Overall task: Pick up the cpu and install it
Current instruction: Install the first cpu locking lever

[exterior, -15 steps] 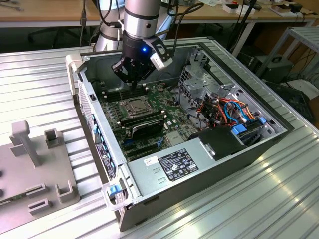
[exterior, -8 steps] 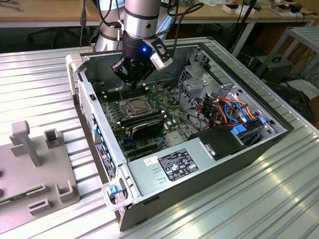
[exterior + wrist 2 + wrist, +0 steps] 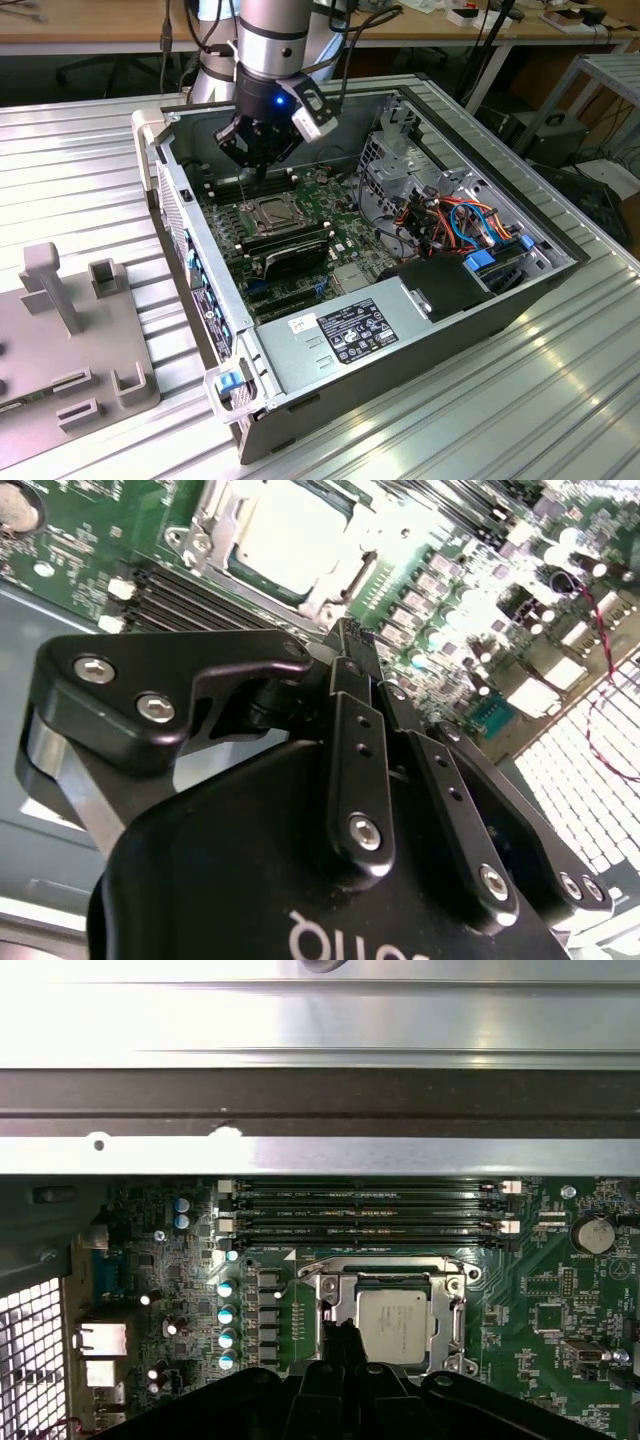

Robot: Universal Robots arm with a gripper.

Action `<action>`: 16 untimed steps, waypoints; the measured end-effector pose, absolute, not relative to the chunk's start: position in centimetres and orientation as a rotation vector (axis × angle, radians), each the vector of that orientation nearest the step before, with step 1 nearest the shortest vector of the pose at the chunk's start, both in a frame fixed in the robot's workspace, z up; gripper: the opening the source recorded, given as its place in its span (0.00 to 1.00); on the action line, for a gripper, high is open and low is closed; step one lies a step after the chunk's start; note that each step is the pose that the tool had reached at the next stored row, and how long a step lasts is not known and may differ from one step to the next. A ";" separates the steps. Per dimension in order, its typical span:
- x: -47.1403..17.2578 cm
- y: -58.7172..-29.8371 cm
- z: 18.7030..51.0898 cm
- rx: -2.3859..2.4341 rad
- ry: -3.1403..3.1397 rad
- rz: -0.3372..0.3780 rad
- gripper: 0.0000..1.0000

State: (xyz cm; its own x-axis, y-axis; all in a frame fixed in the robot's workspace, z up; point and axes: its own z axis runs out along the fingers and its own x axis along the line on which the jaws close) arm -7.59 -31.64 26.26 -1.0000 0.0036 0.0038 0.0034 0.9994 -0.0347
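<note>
We see the cpu lying flat in the metal-framed socket of the motherboard, its pale grey top facing up; in the second wrist view the cpu appears as a bright square inside the same socket frame. In the exterior view the cpu sits near the middle of the board, inside the open computer case.

We find the gripper just above the socket's edge, beside the cpu. Its two black fingers are pressed together at the tips with nothing between them, so the gripper is clenched and empty. In the exterior view the gripper hangs from the arm over the board, a little beyond the socket.

Next to the socket we note the long black memory slots, running parallel to one side of the frame. A row of small cylindrical capacitors stands on the other side of the socket in the first wrist view.

Further out, in the exterior view, the power supply fills the near end of the case, and a bundle of coloured cables lies toward the exterior view's right. The case rests on a ribbed metal table, with a grey fixture block at the exterior view's left.
</note>
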 end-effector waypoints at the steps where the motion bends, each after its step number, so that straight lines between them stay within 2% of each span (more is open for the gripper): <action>1: -7.8 -31.6 26.3 -0.005 -3.137 0.054 0.11; 16: -10.9 -31.6 26.3 -0.002 -3.142 0.052 0.11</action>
State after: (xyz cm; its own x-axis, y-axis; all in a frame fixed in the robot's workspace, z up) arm -10.91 -31.65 26.26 -1.0000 0.0016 -0.0013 0.0016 0.9995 -0.0330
